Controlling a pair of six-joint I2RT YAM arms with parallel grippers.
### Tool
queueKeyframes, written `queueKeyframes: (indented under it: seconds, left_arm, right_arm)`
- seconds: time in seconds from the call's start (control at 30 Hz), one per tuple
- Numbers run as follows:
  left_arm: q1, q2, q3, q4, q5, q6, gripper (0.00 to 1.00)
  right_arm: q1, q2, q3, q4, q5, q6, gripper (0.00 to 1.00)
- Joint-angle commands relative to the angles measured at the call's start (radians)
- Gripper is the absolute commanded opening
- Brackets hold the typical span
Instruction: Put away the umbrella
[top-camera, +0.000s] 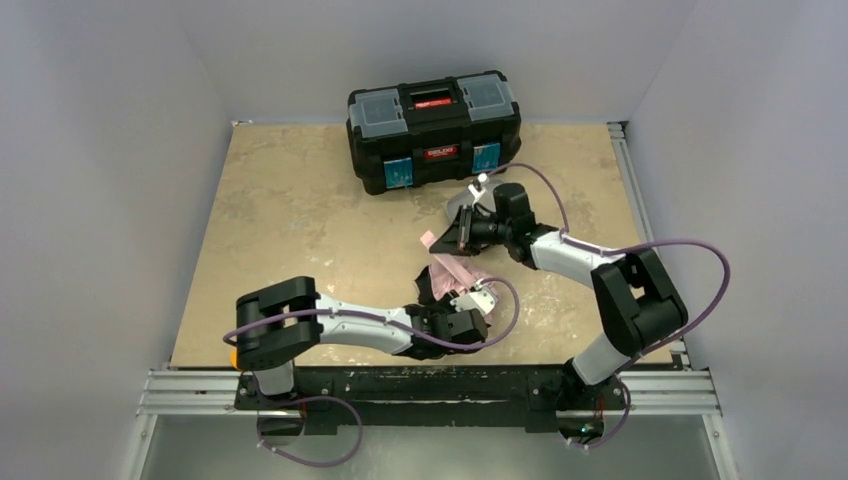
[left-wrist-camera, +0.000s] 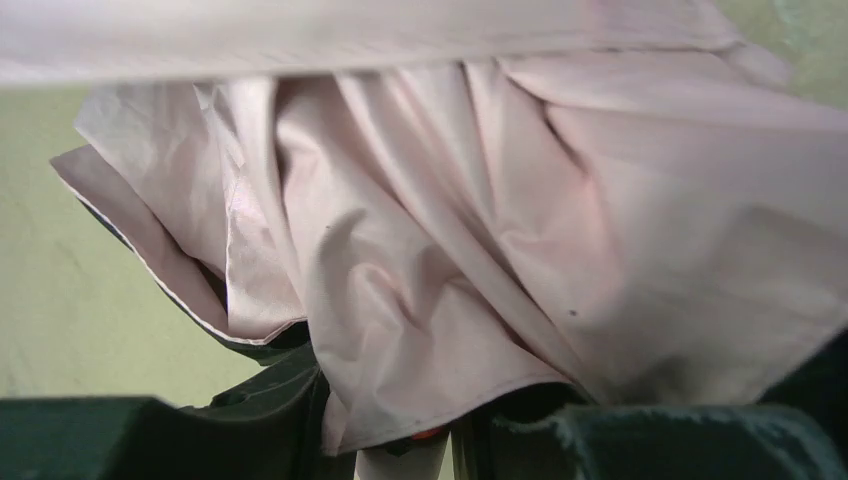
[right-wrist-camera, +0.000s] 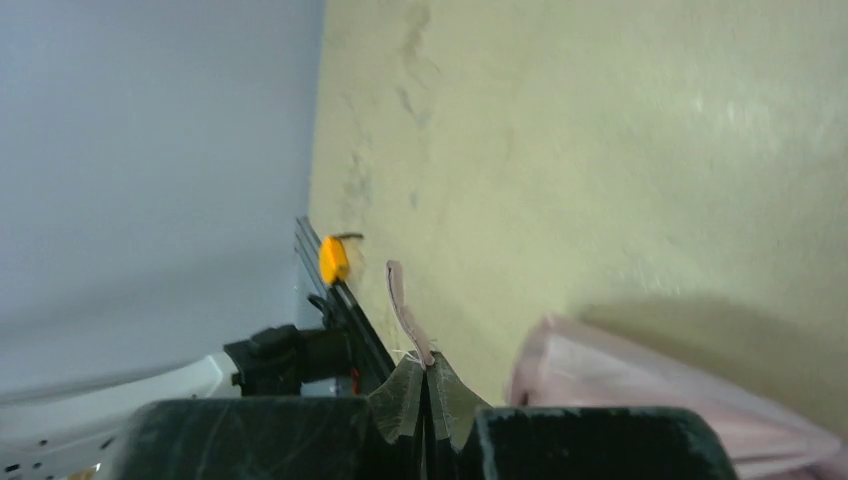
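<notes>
The umbrella (top-camera: 458, 270) lies as a crumpled pale pink bundle at the table's front centre. In the left wrist view the umbrella's fabric (left-wrist-camera: 480, 230) fills the frame. My left gripper (top-camera: 447, 298) reaches in from the front, and that same gripper (left-wrist-camera: 440, 412) is shut on the lower folds, a dark finger on each side. The pink strap (top-camera: 428, 240) sticks out to the left above the bundle. My right gripper (top-camera: 447, 238) comes in from the right. In its own view the right gripper (right-wrist-camera: 428, 362) is pinched shut on the strap (right-wrist-camera: 400, 300), with the pink fabric (right-wrist-camera: 650, 400) to its right.
A black toolbox (top-camera: 433, 125) with clear lid compartments stands shut at the back centre. A small yellow object (top-camera: 233, 357) sits at the front left corner by the metal rail (top-camera: 430, 392). Grey walls enclose the beige table (top-camera: 300, 210) on three sides.
</notes>
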Motion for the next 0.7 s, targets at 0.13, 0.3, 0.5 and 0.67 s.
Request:
queueKeyframes:
  seconds: [0.13,0.3,0.5,0.67]
  left_arm:
    - [-0.027,-0.094,-0.068,0.088,0.171,-0.048,0.00]
    - [-0.046,-0.027,-0.005,0.045,0.087,-0.008,0.00]
    - [-0.115,0.082,0.082,-0.033,-0.105,0.073,0.00]
    - [-0.174,0.225,0.177,-0.139,-0.239,0.099,0.00]
  right_arm:
    - [-0.035,-0.066,0.087,0.099,0.031,0.001,0.00]
    - [-0.014,-0.059,0.063,0.141,0.017,0.046,0.00]
    - [0.022,0.014,0.027,0.225,0.016,0.094,0.00]
    - [0.022,0.141,-0.023,0.318,0.000,0.123,0.00]
